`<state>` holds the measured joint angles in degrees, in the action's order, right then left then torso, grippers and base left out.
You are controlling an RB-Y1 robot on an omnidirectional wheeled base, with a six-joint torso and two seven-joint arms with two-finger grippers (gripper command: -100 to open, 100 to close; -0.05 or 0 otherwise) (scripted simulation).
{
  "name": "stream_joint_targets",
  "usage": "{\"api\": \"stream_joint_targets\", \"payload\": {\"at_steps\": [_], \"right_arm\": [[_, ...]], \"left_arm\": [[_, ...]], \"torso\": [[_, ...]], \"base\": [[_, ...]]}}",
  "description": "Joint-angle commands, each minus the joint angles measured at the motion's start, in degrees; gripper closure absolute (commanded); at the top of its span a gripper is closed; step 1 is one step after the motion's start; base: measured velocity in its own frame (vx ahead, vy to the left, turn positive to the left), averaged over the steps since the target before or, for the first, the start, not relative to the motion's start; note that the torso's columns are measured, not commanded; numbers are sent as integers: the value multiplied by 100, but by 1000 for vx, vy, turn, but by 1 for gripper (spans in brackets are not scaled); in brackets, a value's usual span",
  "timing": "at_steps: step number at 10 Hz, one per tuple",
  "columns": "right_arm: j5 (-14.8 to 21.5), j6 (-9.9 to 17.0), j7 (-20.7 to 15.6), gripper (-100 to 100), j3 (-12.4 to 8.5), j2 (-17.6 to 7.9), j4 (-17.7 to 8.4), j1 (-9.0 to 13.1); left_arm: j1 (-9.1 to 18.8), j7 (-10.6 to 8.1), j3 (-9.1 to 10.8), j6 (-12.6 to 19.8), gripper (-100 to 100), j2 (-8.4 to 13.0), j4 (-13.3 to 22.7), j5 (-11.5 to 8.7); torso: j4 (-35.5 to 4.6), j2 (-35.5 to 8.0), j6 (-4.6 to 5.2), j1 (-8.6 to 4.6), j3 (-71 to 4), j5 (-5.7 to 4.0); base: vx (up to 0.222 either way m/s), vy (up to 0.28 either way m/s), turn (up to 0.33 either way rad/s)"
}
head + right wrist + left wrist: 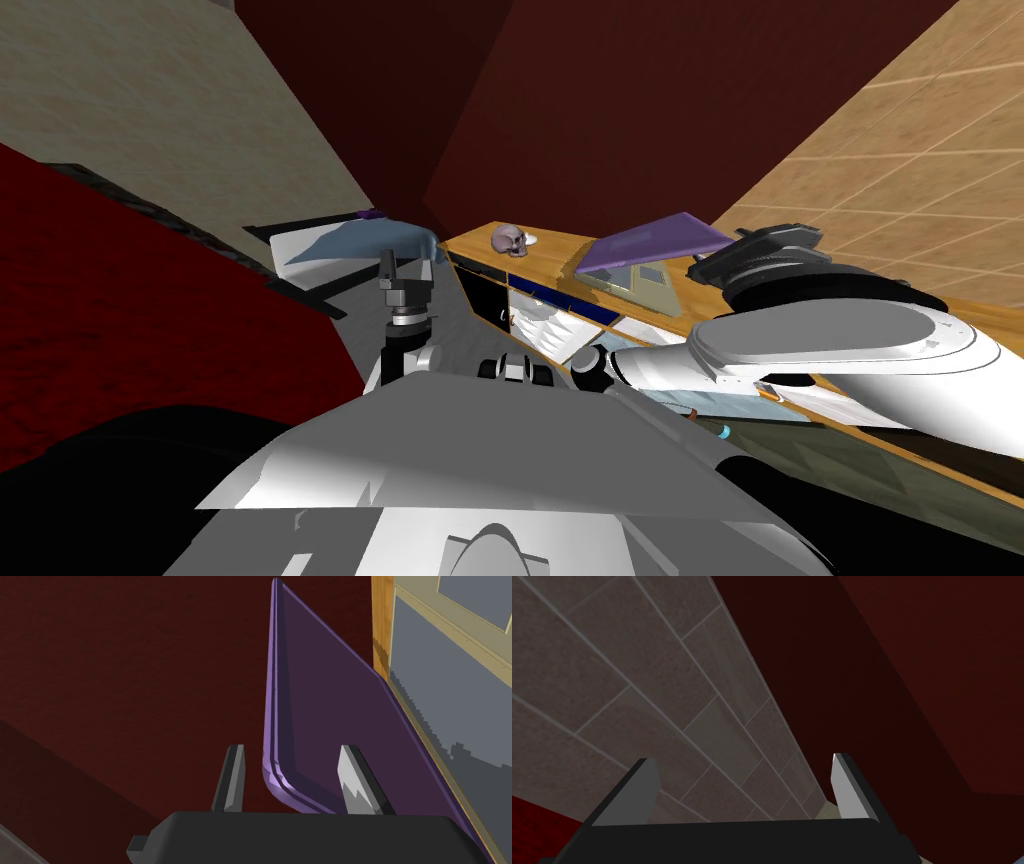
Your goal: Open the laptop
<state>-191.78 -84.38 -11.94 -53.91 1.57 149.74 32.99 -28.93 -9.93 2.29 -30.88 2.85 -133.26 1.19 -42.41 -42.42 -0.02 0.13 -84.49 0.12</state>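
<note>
The laptop [650,262] sits on the wooden table [555,248] at about 1 o'clock from me, its purple lid [325,716] part raised off the beige base [440,666]. The right tool [291,748] straddles the lid's near corner with its blades apart, one against the inner face and the other just clear of the outer. I judge it is not clamped.

To do this well, push with the inner blade and follow the lid's arc about the hinge rather than pulling straight, so the base does not slide toward the skull [508,239] at 12 o'clock.

The left tool [740,758], at 11 o'clock, hangs spread and idle. No brand or lettering is readable on lid or base.
</note>
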Motion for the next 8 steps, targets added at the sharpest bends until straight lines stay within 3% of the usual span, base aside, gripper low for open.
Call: {"api": "stream_joint_targets", "payload": {"at_steps": [1, 2, 5, 8], "right_arm": [[448, 415, -188, 100, 275, -478, -444, -425], [552, 534, -188, 100, 275, -679, -567, -530], [1071, 1003, -188, 100, 275, -736, -945, -530], [1599, 1003, -188, 100, 275, -736, -945, -530]], "left_arm": [[4, 0, -1, 1, 0, 0, 1, 0], [3, 0, -1, 1, 0, -1, 0, 0], [-1, 0, 0, 0, 0, 0, 0, 0], [-1, 0, 0, 0, 0, 0, 0, 0]], "torso": [[12, -13, -21, -6, 6, -11], [7, -13, 6, -4, 12, -15], [20, 50, -3, -24, -33, -11], [3, -3, 6, -3, 3, -6]], "base": [[-192, 37, 319], [-94, 59, 37], [8, 9, -21], [12, -4, 5]]}}
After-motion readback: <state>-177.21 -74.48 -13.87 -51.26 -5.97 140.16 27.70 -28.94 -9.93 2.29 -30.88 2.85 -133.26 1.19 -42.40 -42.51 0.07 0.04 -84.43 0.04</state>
